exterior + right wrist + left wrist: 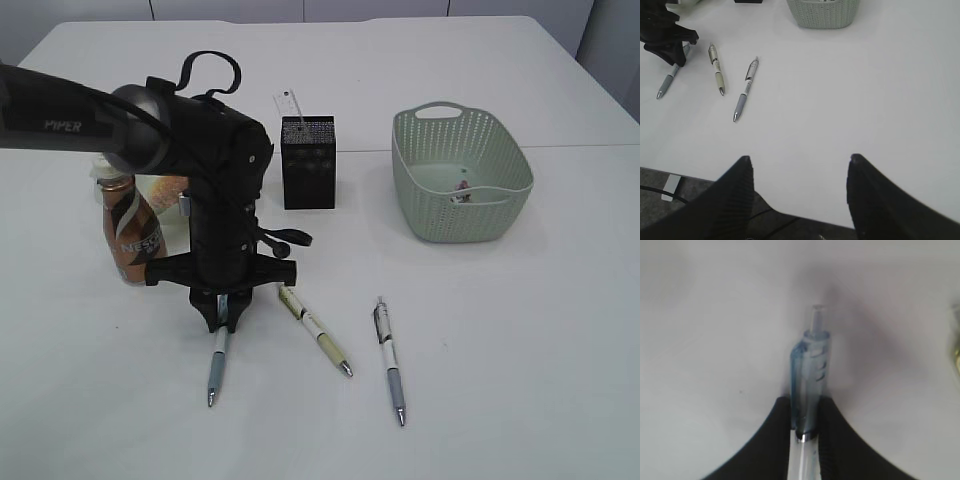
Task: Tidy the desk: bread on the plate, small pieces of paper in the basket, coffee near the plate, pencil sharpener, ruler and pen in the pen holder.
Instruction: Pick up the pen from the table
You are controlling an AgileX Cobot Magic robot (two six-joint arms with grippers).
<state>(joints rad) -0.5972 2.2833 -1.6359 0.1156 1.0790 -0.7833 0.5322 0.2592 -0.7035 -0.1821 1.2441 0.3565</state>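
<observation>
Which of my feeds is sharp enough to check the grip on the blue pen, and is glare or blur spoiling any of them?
Left wrist view: soft focus, but the blue pen plainly sits between the left tool's fingers. Exterior view: sharp, even light, glare only on the coffee bottle. Right wrist view: pens crisp, right tool near the lens slightly blurred.

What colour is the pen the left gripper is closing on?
Translucent pale blue, with a clear push button; the pen shows best in the left wrist view.

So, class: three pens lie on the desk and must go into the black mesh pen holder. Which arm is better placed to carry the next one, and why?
Left. The left gripper is already closed on the blue pen. The right gripper hangs open and empty at the desk's near edge, far from the pen holder.
</observation>
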